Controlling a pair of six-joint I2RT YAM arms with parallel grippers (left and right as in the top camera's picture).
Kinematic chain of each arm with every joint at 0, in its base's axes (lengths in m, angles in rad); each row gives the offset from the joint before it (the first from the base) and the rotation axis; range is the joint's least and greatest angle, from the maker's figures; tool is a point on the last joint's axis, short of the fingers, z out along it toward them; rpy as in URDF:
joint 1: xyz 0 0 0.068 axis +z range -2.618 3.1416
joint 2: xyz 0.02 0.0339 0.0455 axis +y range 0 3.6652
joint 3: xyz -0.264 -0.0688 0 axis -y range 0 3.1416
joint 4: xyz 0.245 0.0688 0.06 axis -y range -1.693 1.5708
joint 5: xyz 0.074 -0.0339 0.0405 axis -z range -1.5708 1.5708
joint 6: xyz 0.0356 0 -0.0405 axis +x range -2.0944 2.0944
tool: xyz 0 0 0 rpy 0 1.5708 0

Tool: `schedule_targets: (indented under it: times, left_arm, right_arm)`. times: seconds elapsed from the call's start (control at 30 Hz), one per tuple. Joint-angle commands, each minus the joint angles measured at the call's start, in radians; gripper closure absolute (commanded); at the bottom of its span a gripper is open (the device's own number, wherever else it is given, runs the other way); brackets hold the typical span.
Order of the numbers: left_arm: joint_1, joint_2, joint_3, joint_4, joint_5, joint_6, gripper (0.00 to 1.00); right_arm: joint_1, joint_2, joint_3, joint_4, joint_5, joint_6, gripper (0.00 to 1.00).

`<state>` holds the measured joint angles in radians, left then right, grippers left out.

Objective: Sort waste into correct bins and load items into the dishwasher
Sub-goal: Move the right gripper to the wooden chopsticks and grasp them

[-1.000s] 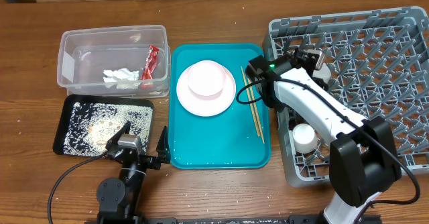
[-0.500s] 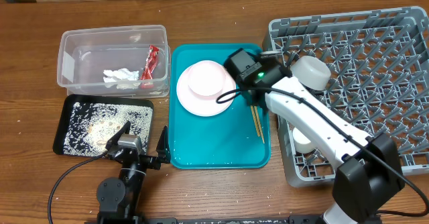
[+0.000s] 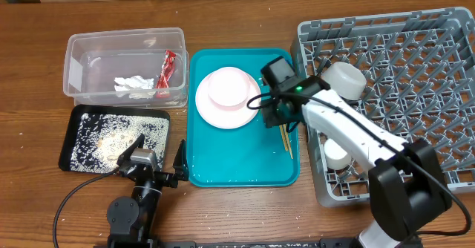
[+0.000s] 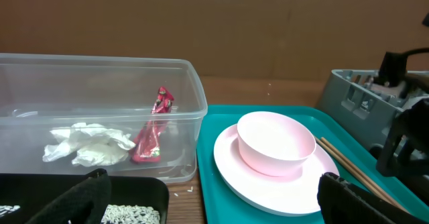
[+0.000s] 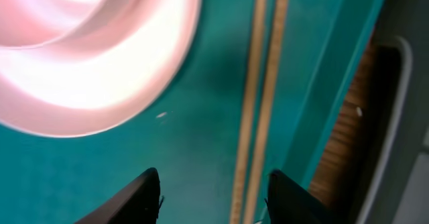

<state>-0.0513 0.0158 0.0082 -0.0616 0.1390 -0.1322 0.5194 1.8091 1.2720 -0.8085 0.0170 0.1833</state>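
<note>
Now: right gripper (image 5: pixel 214 200), come from the dish rack (image 3: pixel 415 25), white bowl (image 3: pixel 345 79) left behind it; fingers spread, empty, chopsticks (image 5: pixel 258 103) directly between them, likely next pick.

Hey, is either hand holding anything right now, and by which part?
Nothing is held. The right hand is open over the chopsticks; the left hand is open and empty.
</note>
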Motion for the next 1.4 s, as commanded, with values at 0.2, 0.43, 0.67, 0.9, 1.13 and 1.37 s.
schedule_targets:
  times: [0.2,0.43,0.67,0.9,1.13,1.37]
  left_arm:
    - [0.002,-0.010,-0.003,-0.002,0.010,-0.010,0.00]
    - [0.002,-0.010,-0.003,-0.002,0.010,-0.010,0.00]
    - [0.002,-0.010,-0.003,-0.002,0.010,-0.010,0.00]
    - [0.002,-0.010,-0.003,-0.002,0.010,-0.010,0.00]
    - [0.002,-0.010,-0.003,-0.002,0.010,-0.010,0.00]
    - [0.002,-0.010,-0.003,-0.002,0.010,-0.010,0.00]
  right_arm:
    - [-0.015,0.086,-0.045,0.061,-0.114,-0.116,0.60]
    - [-0.016,0.157,-0.044,0.090,-0.037,-0.102,0.64]
    - [-0.010,0.164,-0.044,0.089,-0.045,-0.102,0.72]
    - [-0.010,0.081,-0.010,0.018,-0.045,-0.101,0.72]
    - [-0.011,0.067,-0.011,0.039,-0.035,-0.102,0.63]
    - [-0.015,0.067,-0.024,0.076,0.064,-0.101,0.57]
